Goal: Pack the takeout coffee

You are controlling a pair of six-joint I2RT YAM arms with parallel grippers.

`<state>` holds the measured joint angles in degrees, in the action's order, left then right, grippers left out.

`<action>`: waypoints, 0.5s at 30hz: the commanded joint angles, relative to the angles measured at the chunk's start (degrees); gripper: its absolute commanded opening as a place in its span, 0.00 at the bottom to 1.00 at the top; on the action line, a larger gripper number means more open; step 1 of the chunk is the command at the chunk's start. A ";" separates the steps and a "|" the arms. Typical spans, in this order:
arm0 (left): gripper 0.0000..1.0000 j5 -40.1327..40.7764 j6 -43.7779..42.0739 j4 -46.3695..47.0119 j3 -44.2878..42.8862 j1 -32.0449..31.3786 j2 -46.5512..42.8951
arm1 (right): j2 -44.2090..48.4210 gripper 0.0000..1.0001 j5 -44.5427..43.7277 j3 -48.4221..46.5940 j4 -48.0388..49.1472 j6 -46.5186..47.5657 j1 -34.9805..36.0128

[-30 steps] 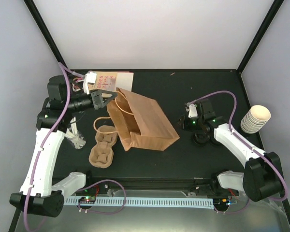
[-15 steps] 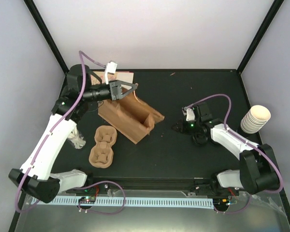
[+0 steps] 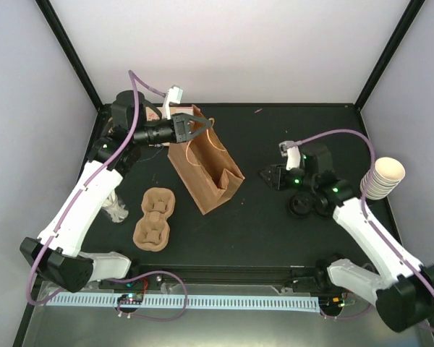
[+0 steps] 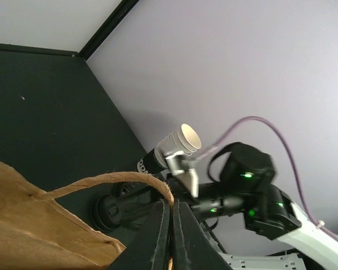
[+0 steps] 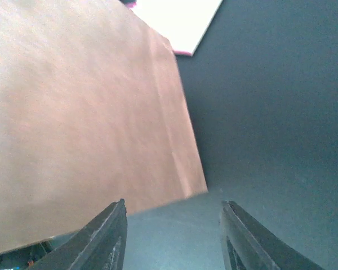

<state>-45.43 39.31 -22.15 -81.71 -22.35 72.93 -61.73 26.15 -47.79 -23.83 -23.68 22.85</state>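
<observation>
- The counter (image 3: pixel 275 137) has a matte black top, with a few pale specks near its far edge.
- A plain white back wall (image 3: pixel 224 50) rises from the counter's far edge.
- The left side wall (image 3: pixel 22 108) and right side wall (image 3: pixel 419 123) are pale grey.
- Black frame bars (image 3: pixel 66 54) run along the seams between the back wall and each side wall.
- A white perforated strip (image 3: pixel 231 302) lines the near edge, with a grey metal surface (image 3: pixel 224 329) below it.
- Lighting is even and diffuse, and shadows on the counter are soft.
</observation>
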 commanded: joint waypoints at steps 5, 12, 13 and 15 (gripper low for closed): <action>0.03 0.09 1.21 2.26 -2.87 -1.06 0.11 | 10.62 0.67 -5.04 -3.85 1.58 1.41 0.43; 0.04 0.08 1.21 1.80 -2.80 -1.72 0.11 | 10.04 1.00 -14.55 -6.02 -0.09 -2.42 0.40; 0.04 0.03 1.07 1.58 -2.78 -1.80 0.07 | 10.55 1.00 -16.17 -6.06 -0.11 -3.46 0.45; 0.04 0.07 0.96 1.26 -2.64 -1.89 -0.04 | 12.36 1.00 -18.68 -5.47 0.20 -5.03 0.39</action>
<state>-45.32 39.72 -21.67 -81.76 -23.66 73.01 -51.79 15.00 -51.86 -23.57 -25.30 23.07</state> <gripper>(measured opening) 0.038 0.998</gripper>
